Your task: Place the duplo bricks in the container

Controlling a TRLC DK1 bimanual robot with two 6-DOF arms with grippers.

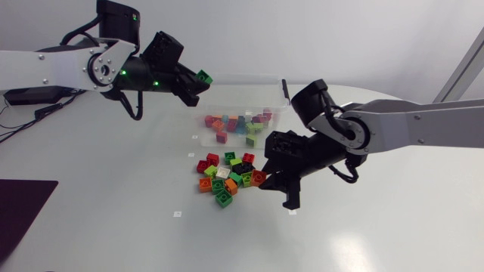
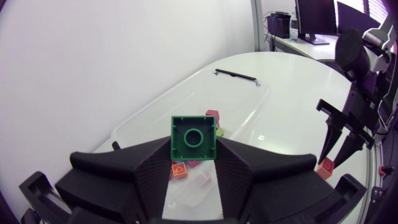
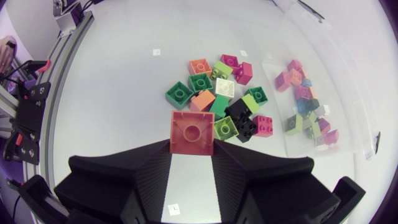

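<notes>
With the left claw (image 1: 198,82) clenched on a green brick (image 1: 204,77) just beside the container (image 1: 281,109), it should clear the rim before letting go; the right claw (image 1: 263,181) grips an orange brick (image 3: 191,132)

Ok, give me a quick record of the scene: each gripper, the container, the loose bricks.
left gripper: shut on green brick, raised over container
right gripper: shut on orange brick, at edge of pile
container: clear, on table, several bricks inside
pile: loose mixed-colour bricks on table, beside container, apart from it
task state: not done, pile remains outside
</notes>
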